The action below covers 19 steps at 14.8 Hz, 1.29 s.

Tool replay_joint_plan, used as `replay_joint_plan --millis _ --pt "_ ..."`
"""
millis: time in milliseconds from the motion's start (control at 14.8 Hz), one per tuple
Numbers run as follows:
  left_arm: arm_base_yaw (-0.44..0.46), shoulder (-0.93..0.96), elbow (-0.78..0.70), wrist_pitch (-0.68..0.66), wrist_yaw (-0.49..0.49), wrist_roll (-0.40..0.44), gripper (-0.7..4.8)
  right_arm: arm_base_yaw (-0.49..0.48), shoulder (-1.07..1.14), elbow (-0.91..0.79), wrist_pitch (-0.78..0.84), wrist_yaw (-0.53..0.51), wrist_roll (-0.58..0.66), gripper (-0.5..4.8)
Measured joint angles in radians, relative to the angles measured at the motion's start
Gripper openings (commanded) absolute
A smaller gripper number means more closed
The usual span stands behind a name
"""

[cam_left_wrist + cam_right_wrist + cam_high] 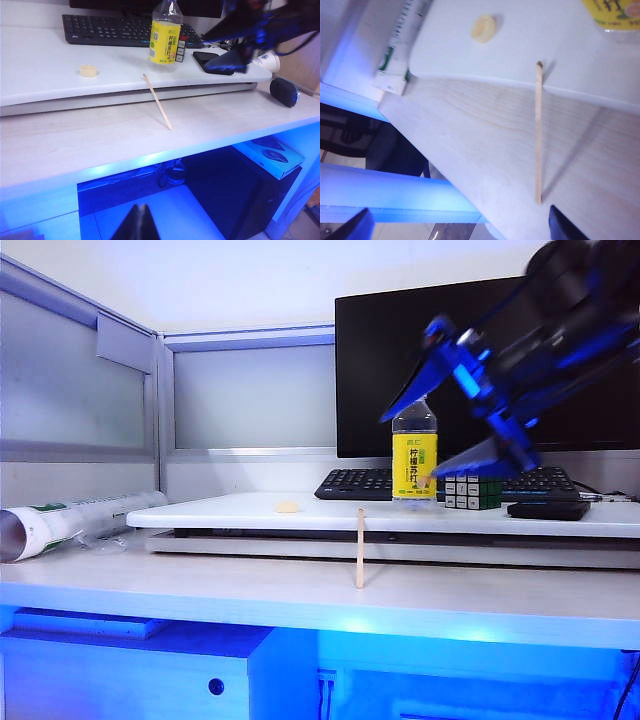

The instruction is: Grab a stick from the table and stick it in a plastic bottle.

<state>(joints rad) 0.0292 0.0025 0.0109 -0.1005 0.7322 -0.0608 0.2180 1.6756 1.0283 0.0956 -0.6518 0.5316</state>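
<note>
1. Stick (pixel 360 548): thin, pale wooden; lower end on the surface (pixel 300 595), upper end leaning against the front edge of the raised white board (pixel 250 512). Untouched by either gripper. Also seen at (pixel 157 101) and (pixel 538 132).
2. Plastic bottle (pixel 414 453): clear, yellow label with Chinese text, narrow neck; standing upright on the raised board, behind and a little right of the stick in the exterior view. Also at (pixel 165 35); only its yellow base shows at (pixel 612 12).
3. Right gripper (pixel 455 405): blue, blurred, in the air above the board's right part, just beside the bottle. Jaws spread wide apart, nothing between them. The two tips show at the frame edge in the right wrist view (pixel 460 225), with the stick between them and farther off.
4. Left gripper (pixel 136 225): only a dark tip shows in its own wrist view, low and well apart from the stick; the jaws are together, with nothing between them.
5. Small round pale disc (pixel 287 506): on the board, left of the bottle.
6. Rubik's cube (pixel 472 491): on the board, just right of the bottle.
7. Black keyboard (pixel 360 483) and dark monitor (pixel 380 370): behind the bottle.
8. White rolled tube with green print (pixel 70 520): lying at far left.
</note>
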Motion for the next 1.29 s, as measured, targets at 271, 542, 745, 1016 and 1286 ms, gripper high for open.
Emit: replay_joint_plan --millis 271,542,745,1016,1286 --pt "0.000 0.000 0.000 0.000 0.000 0.000 -0.05 0.052 0.257 0.174 0.002 0.006 0.022 4.79" --pt "0.000 0.000 0.000 0.000 0.000 0.000 -0.05 0.061 0.346 0.215 0.001 0.048 0.034 4.79" --pt "0.000 0.000 0.000 0.000 0.000 0.000 -0.05 0.087 0.423 0.303 0.002 0.062 0.045 4.79" --pt "0.000 0.000 0.000 0.000 0.000 0.000 -0.05 0.095 0.478 0.322 0.032 0.106 0.047 2.31" --pt "0.000 0.000 0.000 0.001 0.000 0.000 -0.05 0.097 0.493 0.321 0.060 0.103 0.051 -0.09"
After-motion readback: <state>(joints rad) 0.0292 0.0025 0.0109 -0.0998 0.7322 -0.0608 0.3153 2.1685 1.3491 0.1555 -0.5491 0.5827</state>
